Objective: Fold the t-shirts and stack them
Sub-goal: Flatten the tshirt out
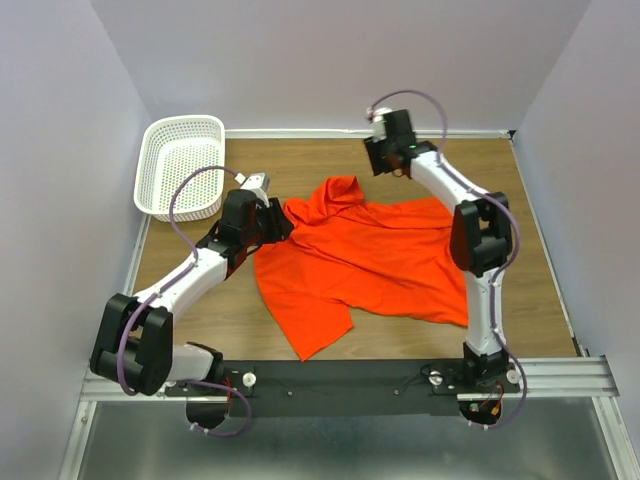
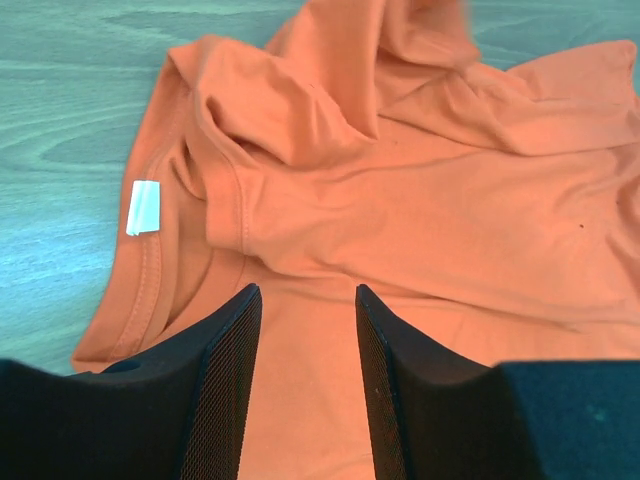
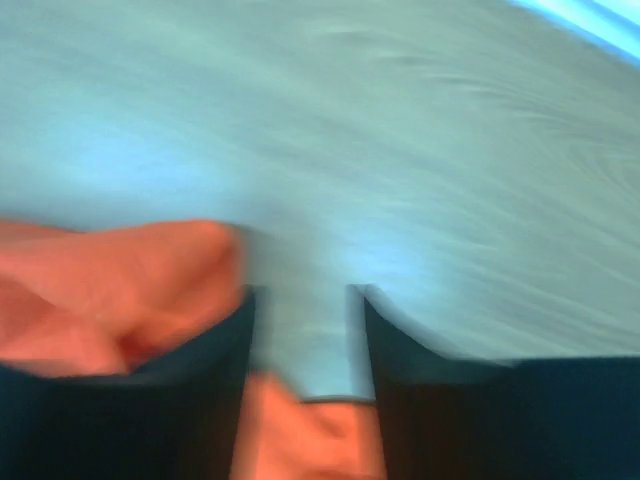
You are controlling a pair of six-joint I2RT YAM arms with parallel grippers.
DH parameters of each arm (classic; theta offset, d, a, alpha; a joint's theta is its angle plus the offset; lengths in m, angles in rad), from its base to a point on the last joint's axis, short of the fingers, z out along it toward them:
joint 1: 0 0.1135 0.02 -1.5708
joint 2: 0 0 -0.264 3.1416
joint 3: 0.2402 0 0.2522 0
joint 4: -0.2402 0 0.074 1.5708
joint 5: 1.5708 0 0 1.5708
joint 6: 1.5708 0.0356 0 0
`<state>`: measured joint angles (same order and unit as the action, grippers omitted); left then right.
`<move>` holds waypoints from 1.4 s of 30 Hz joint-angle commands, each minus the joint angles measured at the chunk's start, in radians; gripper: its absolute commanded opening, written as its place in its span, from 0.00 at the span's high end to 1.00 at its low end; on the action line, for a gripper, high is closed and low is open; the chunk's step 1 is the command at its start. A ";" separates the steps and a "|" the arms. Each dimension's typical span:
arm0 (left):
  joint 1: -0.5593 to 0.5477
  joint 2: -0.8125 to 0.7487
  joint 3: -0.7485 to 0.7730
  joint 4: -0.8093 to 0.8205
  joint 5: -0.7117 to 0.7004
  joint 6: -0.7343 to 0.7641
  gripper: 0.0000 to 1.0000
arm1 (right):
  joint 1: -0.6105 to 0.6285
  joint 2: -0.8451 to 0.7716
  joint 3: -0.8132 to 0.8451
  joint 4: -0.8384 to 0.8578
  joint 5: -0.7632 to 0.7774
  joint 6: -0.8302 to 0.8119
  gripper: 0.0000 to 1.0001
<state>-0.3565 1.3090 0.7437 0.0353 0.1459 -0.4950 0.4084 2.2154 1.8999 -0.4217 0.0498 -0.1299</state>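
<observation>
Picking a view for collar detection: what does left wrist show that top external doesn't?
Only left wrist: the white neck tag, plus seam and fold detail. Only top external: the white basket, the right arm, and the whole outline of the t-shirt. Both: that orange t-shirt, crumpled on the wooden table.

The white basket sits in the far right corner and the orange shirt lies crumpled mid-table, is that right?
No, the basket sits in the far left corner, as the top view shows; the shirt does lie crumpled mid-table.
</observation>
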 commanded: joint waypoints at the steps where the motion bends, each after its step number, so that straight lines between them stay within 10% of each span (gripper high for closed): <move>1: -0.004 -0.013 0.006 0.017 0.046 0.012 0.49 | -0.126 -0.075 -0.015 0.029 0.009 0.067 0.33; 14: -0.099 0.275 0.288 0.015 0.104 0.059 0.51 | -0.149 -0.292 -0.360 0.023 -0.800 -0.098 0.24; 26: -0.101 0.037 0.042 0.043 0.027 0.020 0.51 | -0.138 0.099 0.019 0.006 -0.846 0.213 0.33; 42: -0.101 0.010 -0.033 0.086 0.034 -0.002 0.51 | -0.105 0.116 -0.018 -0.012 -0.895 0.266 0.55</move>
<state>-0.4541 1.3136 0.7334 0.0868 0.1951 -0.4881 0.3019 2.3295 1.8744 -0.4133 -0.7879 0.1028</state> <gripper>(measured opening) 0.490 0.512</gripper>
